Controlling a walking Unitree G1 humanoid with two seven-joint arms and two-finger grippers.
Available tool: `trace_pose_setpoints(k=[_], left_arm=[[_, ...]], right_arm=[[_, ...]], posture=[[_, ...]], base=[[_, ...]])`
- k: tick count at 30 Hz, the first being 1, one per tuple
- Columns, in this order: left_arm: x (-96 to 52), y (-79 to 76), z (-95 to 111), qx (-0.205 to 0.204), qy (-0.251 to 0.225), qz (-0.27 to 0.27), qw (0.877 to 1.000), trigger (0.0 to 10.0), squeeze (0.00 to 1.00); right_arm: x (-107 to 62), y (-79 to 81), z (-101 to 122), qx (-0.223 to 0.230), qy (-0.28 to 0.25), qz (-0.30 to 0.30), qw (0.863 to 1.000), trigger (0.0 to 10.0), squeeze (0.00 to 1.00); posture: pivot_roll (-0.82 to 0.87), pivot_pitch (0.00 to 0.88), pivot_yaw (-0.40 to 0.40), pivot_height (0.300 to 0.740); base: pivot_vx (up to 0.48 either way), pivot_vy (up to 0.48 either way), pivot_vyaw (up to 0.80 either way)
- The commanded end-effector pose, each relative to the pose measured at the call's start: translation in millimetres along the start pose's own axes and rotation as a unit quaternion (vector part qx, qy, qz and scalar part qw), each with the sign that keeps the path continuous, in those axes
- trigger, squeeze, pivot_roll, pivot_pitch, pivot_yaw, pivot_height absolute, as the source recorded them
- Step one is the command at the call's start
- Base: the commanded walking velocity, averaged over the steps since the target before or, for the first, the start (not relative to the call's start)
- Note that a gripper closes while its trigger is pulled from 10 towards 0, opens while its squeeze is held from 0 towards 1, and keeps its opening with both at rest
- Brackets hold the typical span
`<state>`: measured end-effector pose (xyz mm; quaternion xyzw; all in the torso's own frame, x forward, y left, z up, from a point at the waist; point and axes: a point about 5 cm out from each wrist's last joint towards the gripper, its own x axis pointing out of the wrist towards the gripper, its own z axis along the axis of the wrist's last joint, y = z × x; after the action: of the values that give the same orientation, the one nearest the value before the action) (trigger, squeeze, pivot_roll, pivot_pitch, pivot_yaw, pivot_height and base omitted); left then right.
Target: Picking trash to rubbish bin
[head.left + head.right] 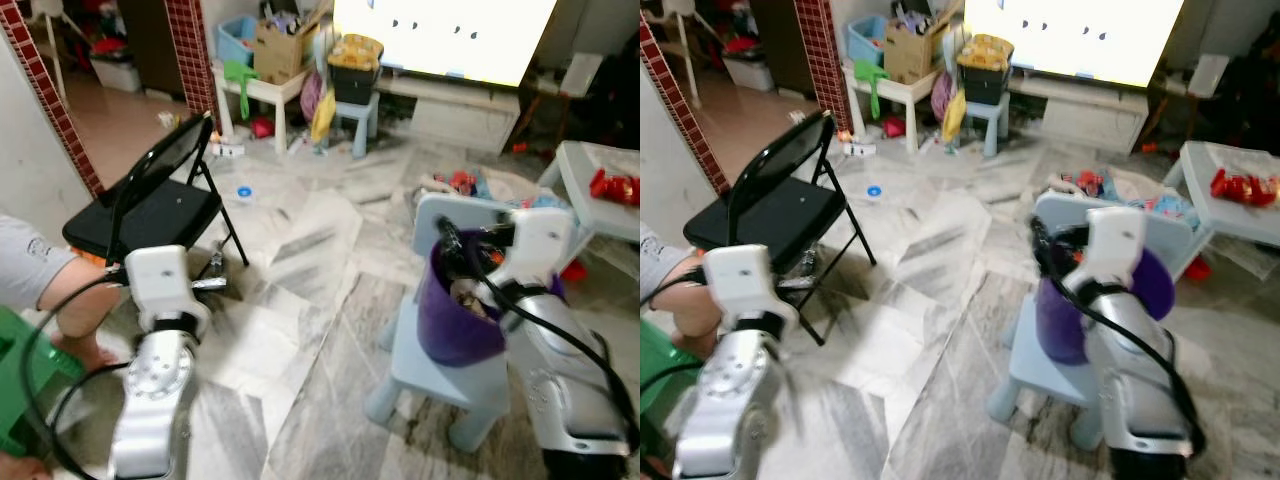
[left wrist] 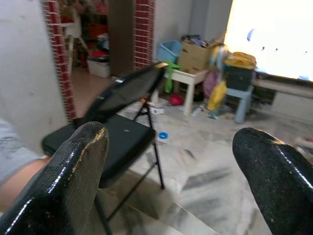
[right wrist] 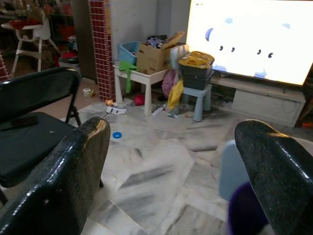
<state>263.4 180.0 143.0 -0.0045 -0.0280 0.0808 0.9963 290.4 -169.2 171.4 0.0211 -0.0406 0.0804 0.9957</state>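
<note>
A purple rubbish bin (image 1: 455, 330) stands on a small light-blue chair (image 1: 425, 375) at my right, with some trash inside (image 1: 470, 298). My right arm (image 1: 540, 300) rises just beside and over the bin. The right gripper (image 3: 171, 161) is open and holds nothing; it faces the room, with the bin's purple rim (image 3: 244, 210) low between its fingers. My left gripper (image 2: 171, 166) is open too, empty, and looks toward a black folding chair (image 2: 122, 127). Small litter lies on the marble floor: a blue round piece (image 1: 244, 191) and scraps (image 1: 228, 149) farther off.
The black folding chair (image 1: 150, 205) stands at my left. A person's arm and leg (image 1: 60, 290) and a green stool (image 1: 20, 380) are at the left edge. A white table (image 1: 600, 180) with red wrappers is at right. Clutter, boxes and a screen (image 1: 440, 35) line the far wall.
</note>
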Motion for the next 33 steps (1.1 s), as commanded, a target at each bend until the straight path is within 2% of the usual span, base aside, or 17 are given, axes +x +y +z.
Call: trace_pose_setpoints(k=[1, 5, 33], left_arm=[[0.8, -10.6, 3.1, -0.011, -0.006, -0.018, 1.0, 10.0, 0.0], [1.2, -12.1, 3.1, -0.011, -0.006, -0.022, 1.0, 10.0, 0.0], [2.4, -13.1, 2.8, -0.02, -0.003, -0.047, 0.999, 10.0, 0.0]], right_arm=[[-1.3, -7.9, 3.6, -0.007, -0.005, -0.011, 1.0, 10.0, 0.0], [-0.5, -8.4, 3.9, -0.008, -0.003, -0.013, 1.0, 10.0, 0.0], [1.2, -10.0, 3.8, -0.012, -0.002, -0.016, 1.0, 10.0, 0.0]], posture=[[0.02, 0.055, -0.053, 0.74], [0.02, 0.054, -0.053, 0.74], [0.02, 0.048, -0.053, 0.74]], base=[[0.0, 0.0, 0.0], [0.0, 0.0, -0.24], [0.0, 0.0, -0.8]])
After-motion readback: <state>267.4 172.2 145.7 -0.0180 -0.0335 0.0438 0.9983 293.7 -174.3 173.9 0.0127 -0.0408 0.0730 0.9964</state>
